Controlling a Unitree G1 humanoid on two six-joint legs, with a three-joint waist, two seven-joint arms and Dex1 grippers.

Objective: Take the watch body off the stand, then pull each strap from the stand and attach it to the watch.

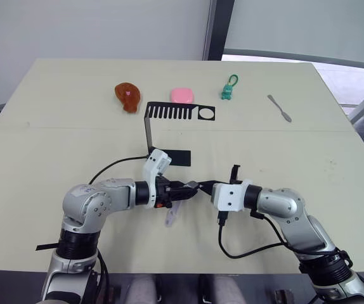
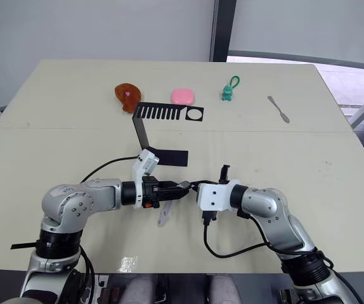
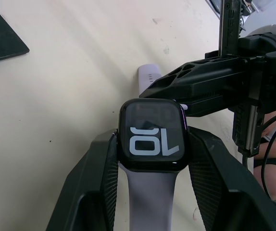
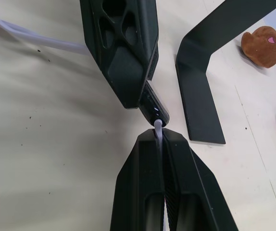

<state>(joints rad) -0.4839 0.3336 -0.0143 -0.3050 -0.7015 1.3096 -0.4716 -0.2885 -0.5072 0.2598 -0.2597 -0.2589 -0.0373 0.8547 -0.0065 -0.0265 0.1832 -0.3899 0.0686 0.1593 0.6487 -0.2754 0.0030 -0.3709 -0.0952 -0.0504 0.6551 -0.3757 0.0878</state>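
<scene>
Watch body [image 3: 151, 135] sits clamped between the two fingers of the left end effector [image 1: 183, 188], held above the surface [image 1: 55, 152] in front of the stand [image 1: 169, 130], screen toward the left wrist camera. One strap [image 3: 150, 195] already hangs from its near edge, running down between those fingers; its free end [image 1: 171, 217] trails onto the surface below. The right end effector [image 4: 160, 139] is pinched tight on the second strap [image 4: 158, 131], whose pale tip pokes out just at the body's far edge.

My reading is that the last step is in hand: seating the second strap in its slot. The next move seems to call for sliding that tip along the slot in line with the case edge, while the left end effector holds the body firm.

Whether the tip has entered the slot cannot be told; the fingers of both end effectors cover the joint. Most of the second strap is hidden inside the right fingers. The stand's comb bar looks bare.
</scene>
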